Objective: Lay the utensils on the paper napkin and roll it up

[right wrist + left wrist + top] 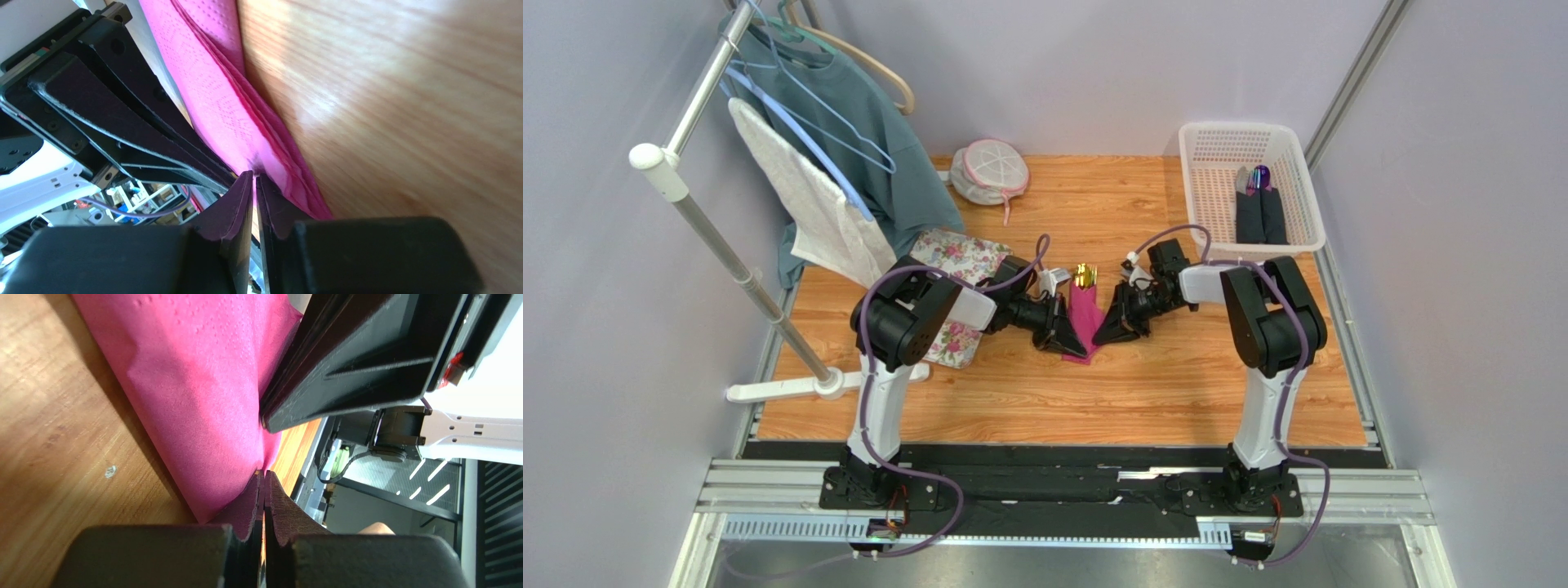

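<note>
Napkin (1085,321) mid-frame on table (1210,380), gold cutlery (1084,275) poking from upper end. Pinched low, seemingly, by left gripper (265,478) and right gripper (254,177), each clamped narrow on paper. Mid-roll; next calls for opening the left gripper.

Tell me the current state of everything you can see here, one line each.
paper napkin: folded into a narrow strip, pinched from both sides
utensils: mostly wrapped, gold ends poking out
left gripper: shut on the paper napkin
right gripper: shut on the paper napkin
basket: upright, dark items inside
teal shirt: hanging up
floral cloth: lying folded
</note>
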Tool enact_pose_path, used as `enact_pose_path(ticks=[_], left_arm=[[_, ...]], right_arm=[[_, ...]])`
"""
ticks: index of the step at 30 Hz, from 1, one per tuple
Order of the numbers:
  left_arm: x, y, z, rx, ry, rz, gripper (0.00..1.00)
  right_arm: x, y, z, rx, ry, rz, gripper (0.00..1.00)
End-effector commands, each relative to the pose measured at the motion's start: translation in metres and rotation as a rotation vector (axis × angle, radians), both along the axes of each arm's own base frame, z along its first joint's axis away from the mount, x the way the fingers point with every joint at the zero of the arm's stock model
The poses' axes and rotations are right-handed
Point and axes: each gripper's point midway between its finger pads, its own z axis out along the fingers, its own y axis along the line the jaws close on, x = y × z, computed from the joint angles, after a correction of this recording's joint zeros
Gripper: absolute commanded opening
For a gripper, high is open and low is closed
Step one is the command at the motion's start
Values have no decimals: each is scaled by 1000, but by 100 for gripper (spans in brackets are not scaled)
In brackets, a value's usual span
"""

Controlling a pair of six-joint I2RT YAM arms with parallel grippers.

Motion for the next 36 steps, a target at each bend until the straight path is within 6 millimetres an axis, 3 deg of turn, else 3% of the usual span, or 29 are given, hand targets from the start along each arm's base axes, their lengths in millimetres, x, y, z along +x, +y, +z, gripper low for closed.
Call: enact_pose_path(ticks=[1,3,5,9,12,15,19,27,36], left_arm=[[-4,17,-42,142,20,37,0],[-5,17,-43,144,18,36,0],[-5,17,-45,148,18,37,0],[-4,17,-44,150,17,32,0],[-3,16,-42,147,11,26,0],[-4,17,-43,149,13,28,0],[-3,16,-42,144,14,29,0],[-3,16,-42,143,10,27,0],[-2,16,-42,143,8,29,0]], right_arm=[[0,-29,-31,-119,-6,-4,15],[6,-38,-29,-134,-13,-25,15],[17,-39,-15,-127,-58,-33,15],[47,-27,29,-86,-179,-59,19],[68,-20,57,-92,-263,-77,28],[81,-15,66,-144,-321,-88,43],[91,-15,54,-287,-351,-93,54],[90,-6,28,-416,-348,-46,53],[90,1,1,-436,-326,-29,49]])
